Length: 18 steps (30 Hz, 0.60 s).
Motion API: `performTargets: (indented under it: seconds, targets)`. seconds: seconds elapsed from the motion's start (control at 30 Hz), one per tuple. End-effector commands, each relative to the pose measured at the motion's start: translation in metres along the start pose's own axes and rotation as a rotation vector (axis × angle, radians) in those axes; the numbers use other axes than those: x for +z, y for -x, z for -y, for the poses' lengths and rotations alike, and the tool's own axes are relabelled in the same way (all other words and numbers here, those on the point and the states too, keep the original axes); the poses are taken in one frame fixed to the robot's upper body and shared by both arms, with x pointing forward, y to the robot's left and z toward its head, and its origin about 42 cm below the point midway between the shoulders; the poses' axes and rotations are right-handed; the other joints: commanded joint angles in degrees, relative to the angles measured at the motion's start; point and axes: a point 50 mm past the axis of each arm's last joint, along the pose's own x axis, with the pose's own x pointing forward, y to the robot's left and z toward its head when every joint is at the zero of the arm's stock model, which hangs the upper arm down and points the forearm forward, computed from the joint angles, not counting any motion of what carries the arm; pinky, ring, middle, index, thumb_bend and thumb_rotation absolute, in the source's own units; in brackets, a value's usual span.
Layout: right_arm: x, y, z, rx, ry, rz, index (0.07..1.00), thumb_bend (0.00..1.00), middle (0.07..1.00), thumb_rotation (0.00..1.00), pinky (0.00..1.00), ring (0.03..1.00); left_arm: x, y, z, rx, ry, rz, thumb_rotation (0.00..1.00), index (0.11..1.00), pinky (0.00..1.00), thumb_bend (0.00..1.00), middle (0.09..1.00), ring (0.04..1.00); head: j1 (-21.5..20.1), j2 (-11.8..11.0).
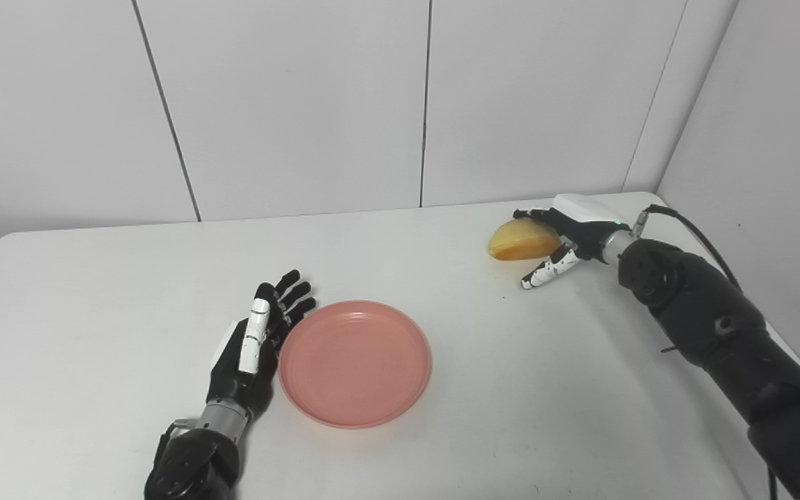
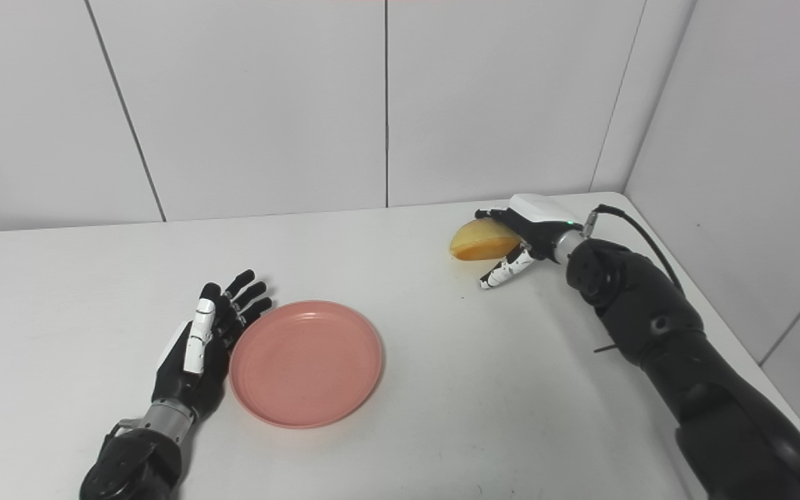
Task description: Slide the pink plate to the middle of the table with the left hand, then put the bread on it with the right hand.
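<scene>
The pink plate (image 1: 355,362) lies on the white table near its middle, a little left of centre. My left hand (image 1: 257,340) is open, fingers straight, with its edge against the plate's left rim. The bread (image 1: 523,240), a golden oval roll, is at the far right of the table. My right hand (image 1: 567,239) is open around it, fingers over its top and thumb (image 1: 546,272) below its front. I cannot tell whether the bread is lifted off the table.
The white table (image 1: 483,389) has its back edge against a panelled wall and its right edge near a side wall. A black cable (image 1: 692,232) loops above the right forearm.
</scene>
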Motion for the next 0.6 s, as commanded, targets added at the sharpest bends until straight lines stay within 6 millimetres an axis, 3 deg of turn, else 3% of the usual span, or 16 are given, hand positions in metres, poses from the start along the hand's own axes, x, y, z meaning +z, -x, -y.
performTargets:
  seconds: [0.0,0.03,0.2,0.23,0.27,0.3,0.4,0.47,0.57]
  targets:
    - [0.012,-0.005,0.032,-0.074,0.042,0.078,0.839,0.95,0.856,0.2,0.7,0.811,0.015,-0.008,0.005,-0.015,-0.009,0.041,1.0,0.9,0.99,0.68,0.919,0.896,0.04,-0.05]
    - [0.012,-0.004,0.03,-0.087,0.052,0.089,0.837,0.95,0.854,0.2,0.7,0.808,0.015,-0.008,0.005,-0.016,-0.007,0.041,1.0,0.9,0.99,0.68,0.919,0.896,0.01,0.01]
    - [0.01,-0.002,0.022,-0.163,0.074,0.159,0.689,0.66,0.686,0.03,0.58,0.65,0.016,-0.007,0.005,-0.018,0.0,0.039,1.0,0.9,1.0,0.68,0.922,0.901,0.1,0.12]
    - [0.01,-0.002,0.021,-0.181,0.08,0.172,0.668,0.64,0.661,0.02,0.56,0.623,0.016,-0.007,0.005,-0.018,0.001,0.039,1.0,0.901,1.0,0.68,0.924,0.902,0.1,0.12]
    - [0.009,-0.002,0.019,-0.198,0.088,0.179,0.552,0.55,0.631,0.1,0.52,0.585,0.016,-0.007,0.005,-0.017,-0.001,0.038,1.0,0.902,0.99,0.68,0.926,0.904,0.17,0.18]
    - [0.009,-0.002,0.018,-0.209,0.094,0.183,0.518,0.52,0.622,0.12,0.51,0.572,0.016,-0.007,0.005,-0.017,-0.003,0.038,1.0,0.902,0.99,0.68,0.926,0.905,0.17,0.18]
    - [0.01,-0.003,0.012,-0.291,0.111,0.196,0.498,0.51,0.583,0.13,0.45,0.525,0.016,-0.007,0.005,-0.018,-0.005,0.039,1.0,0.904,1.0,0.68,0.925,0.899,0.18,0.24]
    - [0.011,-0.004,0.009,-0.328,0.121,0.199,0.518,0.52,0.49,0.03,0.4,0.475,0.016,-0.007,0.005,-0.017,-0.005,0.038,1.0,0.903,1.0,0.68,0.92,0.894,0.18,0.24]
    - [0.011,-0.005,0.005,-0.376,0.12,0.209,0.531,0.52,0.436,0.0,0.33,0.403,0.017,-0.007,0.006,-0.016,-0.001,0.037,1.0,0.901,1.0,0.68,0.918,0.894,0.26,0.28]
